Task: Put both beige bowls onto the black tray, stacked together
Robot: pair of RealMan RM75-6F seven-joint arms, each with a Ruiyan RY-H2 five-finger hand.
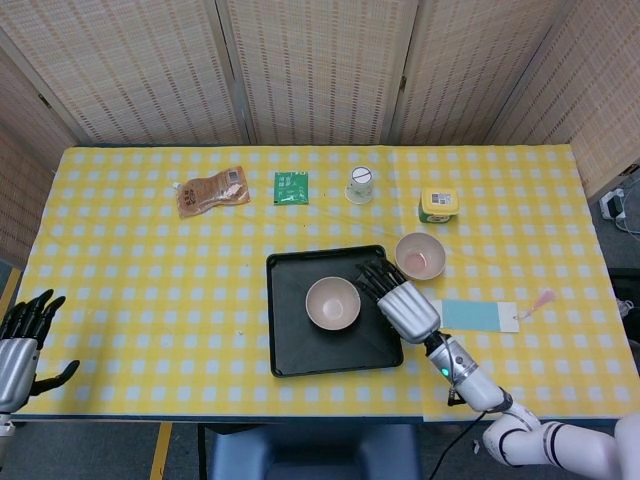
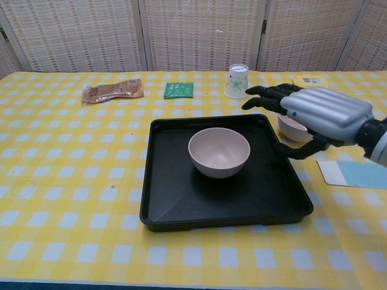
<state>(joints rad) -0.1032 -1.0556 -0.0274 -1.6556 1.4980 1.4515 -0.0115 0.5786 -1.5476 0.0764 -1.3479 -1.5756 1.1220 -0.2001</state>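
From the head view, I see one beige bowl (image 1: 333, 303) sitting upright near the middle of the black tray (image 1: 290, 340). The second beige bowl (image 1: 420, 256) stands on the yellow checked surface (image 1: 150, 280) just off the tray's corner, at about two o'clock from the first. My right robot hand (image 1: 404, 305) hovers over the tray's three o'clock edge, fingers spread, holding nothing. My left robot hand (image 1: 22, 340) idles at the far nine o'clock edge of the surface, fingers apart and empty.

From the chest view, the bowl on the tray (image 2: 219, 151) rests flat and free of any contact. The right robot hand (image 2: 317, 118) hangs between it and the other bowl (image 2: 292, 128), which is mostly hidden behind the palm. The left robot hand is out of this view.

I judge these bowls to be light, rigid and smooth, probably plastic or melamine, so they could slide under a sideways push. For the one still outside, I would pinch the rim, thumb outside and fingers inside the wall, lift it level, and lower it straight into the first so the two nest without jamming.
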